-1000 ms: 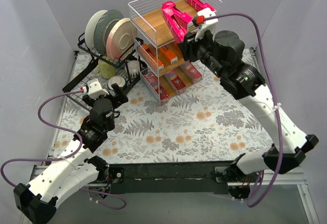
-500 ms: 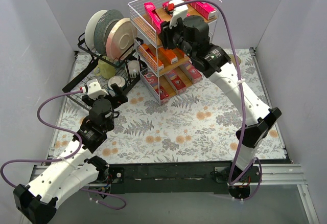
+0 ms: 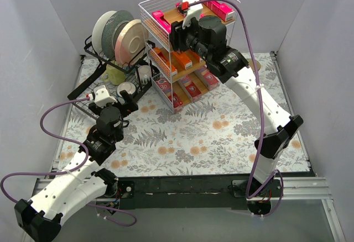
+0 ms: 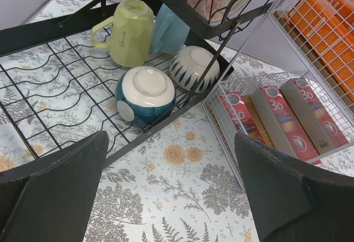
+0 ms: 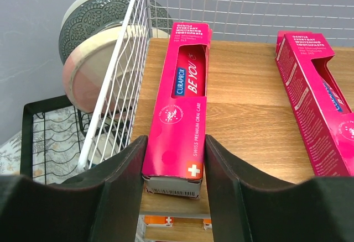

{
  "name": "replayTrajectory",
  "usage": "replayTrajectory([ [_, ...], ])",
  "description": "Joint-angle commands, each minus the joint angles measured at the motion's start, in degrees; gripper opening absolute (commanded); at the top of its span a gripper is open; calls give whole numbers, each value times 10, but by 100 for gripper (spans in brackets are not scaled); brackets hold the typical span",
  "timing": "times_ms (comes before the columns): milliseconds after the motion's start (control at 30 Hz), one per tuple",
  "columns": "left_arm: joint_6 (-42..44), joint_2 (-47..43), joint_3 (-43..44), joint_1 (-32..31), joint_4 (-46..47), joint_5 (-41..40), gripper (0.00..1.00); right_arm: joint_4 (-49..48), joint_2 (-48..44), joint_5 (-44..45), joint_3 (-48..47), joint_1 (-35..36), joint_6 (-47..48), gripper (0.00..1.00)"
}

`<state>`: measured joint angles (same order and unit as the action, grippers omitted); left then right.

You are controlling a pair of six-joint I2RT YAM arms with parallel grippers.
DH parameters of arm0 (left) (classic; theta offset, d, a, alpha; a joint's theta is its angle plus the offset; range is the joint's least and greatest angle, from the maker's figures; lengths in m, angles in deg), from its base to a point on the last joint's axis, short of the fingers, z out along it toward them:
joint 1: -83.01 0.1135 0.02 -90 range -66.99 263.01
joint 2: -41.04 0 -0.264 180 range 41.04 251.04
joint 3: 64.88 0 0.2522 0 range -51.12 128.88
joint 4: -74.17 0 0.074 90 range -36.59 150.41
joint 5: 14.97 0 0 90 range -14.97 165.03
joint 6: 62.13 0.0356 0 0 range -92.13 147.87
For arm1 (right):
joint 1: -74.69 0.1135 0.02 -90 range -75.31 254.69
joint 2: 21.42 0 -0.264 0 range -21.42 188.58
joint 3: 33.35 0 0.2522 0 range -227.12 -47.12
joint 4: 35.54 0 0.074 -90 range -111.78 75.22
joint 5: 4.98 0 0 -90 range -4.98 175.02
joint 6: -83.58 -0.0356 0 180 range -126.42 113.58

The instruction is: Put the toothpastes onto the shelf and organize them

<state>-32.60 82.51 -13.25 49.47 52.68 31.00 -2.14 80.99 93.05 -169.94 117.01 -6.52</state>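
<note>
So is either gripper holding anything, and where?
Left gripper: nothing. Right gripper flanks the near end of the pink toothpaste carton on the top board; grip uncertain.

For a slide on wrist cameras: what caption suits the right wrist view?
Right gripper straddling a pink toothpaste carton laid on the top board of the shelf, a second pink carton alongside.

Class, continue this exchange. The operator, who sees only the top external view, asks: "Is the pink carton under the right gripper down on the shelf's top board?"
Observer: Yes. The pink carton lies flat on the top board, printed face up.
Operator: And the fingers?
Observer: The right gripper has one finger along each long side; whether they press it, I cannot tell.
Operator: The bottom tier?
Observer: Three dark red cartons marked 3D, side by side.
</note>
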Motion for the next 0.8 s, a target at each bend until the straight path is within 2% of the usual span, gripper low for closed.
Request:
replayTrajectory([
  [0, 0, -7, 1, 4, -4, 3, 98, -51, -32, -24, 18, -3, -12, 50],
  [267, 0, -8, 0, 4, -5, 3, 98, -74, -35, -57, 43, -4, -12, 45],
  [500, 1, -10, 0, 4, -6, 3, 98, -89, -37, -75, 51, -4, -24, 45],
  [767, 0, -14, 1, 5, -6, 5, 98, -100, -70, -66, 76, -4, -7, 62],
])
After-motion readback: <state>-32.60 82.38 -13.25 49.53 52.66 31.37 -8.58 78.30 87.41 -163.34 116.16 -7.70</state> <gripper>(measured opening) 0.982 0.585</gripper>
